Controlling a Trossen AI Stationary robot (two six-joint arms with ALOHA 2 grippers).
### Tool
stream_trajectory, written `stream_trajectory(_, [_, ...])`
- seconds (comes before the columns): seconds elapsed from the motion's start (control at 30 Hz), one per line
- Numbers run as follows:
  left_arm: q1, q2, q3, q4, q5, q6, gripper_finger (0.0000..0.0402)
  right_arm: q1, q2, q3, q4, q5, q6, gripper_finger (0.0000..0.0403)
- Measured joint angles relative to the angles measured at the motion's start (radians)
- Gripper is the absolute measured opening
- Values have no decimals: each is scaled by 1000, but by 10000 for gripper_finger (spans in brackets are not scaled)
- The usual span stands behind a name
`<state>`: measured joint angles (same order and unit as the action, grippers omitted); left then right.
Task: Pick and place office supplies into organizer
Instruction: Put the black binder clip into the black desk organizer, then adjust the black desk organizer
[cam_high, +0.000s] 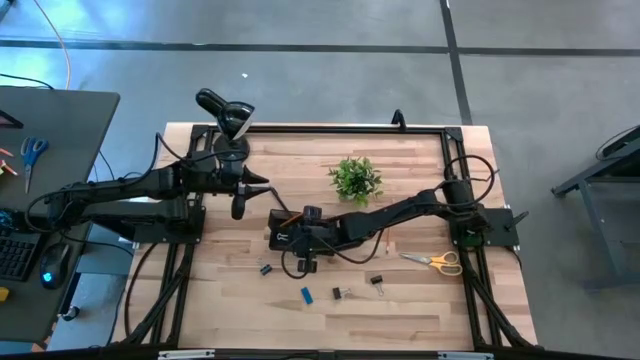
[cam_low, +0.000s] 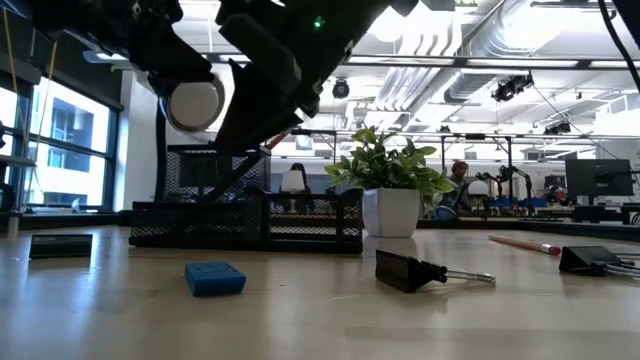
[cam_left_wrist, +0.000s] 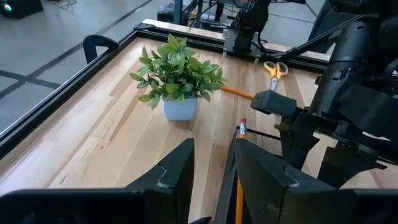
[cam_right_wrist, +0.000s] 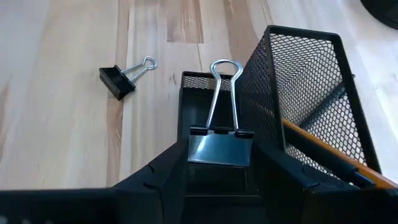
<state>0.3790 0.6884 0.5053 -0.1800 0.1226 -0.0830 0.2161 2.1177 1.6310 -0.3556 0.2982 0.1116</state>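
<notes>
The black mesh organizer (cam_low: 250, 220) stands mid-table, left of the potted plant (cam_high: 355, 178). My right gripper (cam_right_wrist: 221, 155) hangs over the organizer's low compartment (cam_right_wrist: 198, 93), shut on a black binder clip (cam_right_wrist: 221, 146). An orange pencil (cam_right_wrist: 323, 152) leans inside the organizer's tall mesh cup (cam_right_wrist: 305, 74). My left gripper (cam_left_wrist: 211, 149) hovers left of the organizer with nothing between its fingers. On the table lie more binder clips (cam_high: 340, 293), a blue eraser (cam_high: 306, 294), yellow-handled scissors (cam_high: 437, 261) and one more pencil (cam_left_wrist: 236, 92). My left gripper is empty and part open; the eraser end (cam_left_wrist: 242, 126) of the organizer's pencil sticks out ahead, clear of the table. My right gripper pinches the clip's black body (cam_right_wrist: 221, 151) between its fingertips, slanting down from the table's right. The wire handles (cam_right_wrist: 222, 81) point forward over the low compartment, and the clip is clear of the table.
A black gooseneck lamp (cam_high: 225, 112) stands at the far left corner. A black frame rail (cam_high: 330, 130) runs round the table. One binder clip (cam_right_wrist: 124, 78) lies just in front of the organizer, and open wood lies toward the near edge.
</notes>
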Motion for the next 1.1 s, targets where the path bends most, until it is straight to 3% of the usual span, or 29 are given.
stream_trajectory(0.4, [0, 0, 0, -17, 0, -4, 106, 0, -1, -1, 1, 0, -8, 201])
stream_trajectory(0.57, [0, 1, 0, -34, 0, -2, 106, 0, -20, -2, -13, -112, 16, 199])
stream_trajectory(0.67, [0, 1, 0, -34, 0, -2, 106, 2, -63, -2, -67, -169, 24, 201])
stream_trajectory(0.9, [0, 1, 0, -46, 3, -4, 106, 23, -180, -1, -251, -152, 90, 200])
stream_trajectory(1.1, [0, 1, 0, -55, 38, -26, 106, 48, -195, -15, -419, -169, 187, 200])
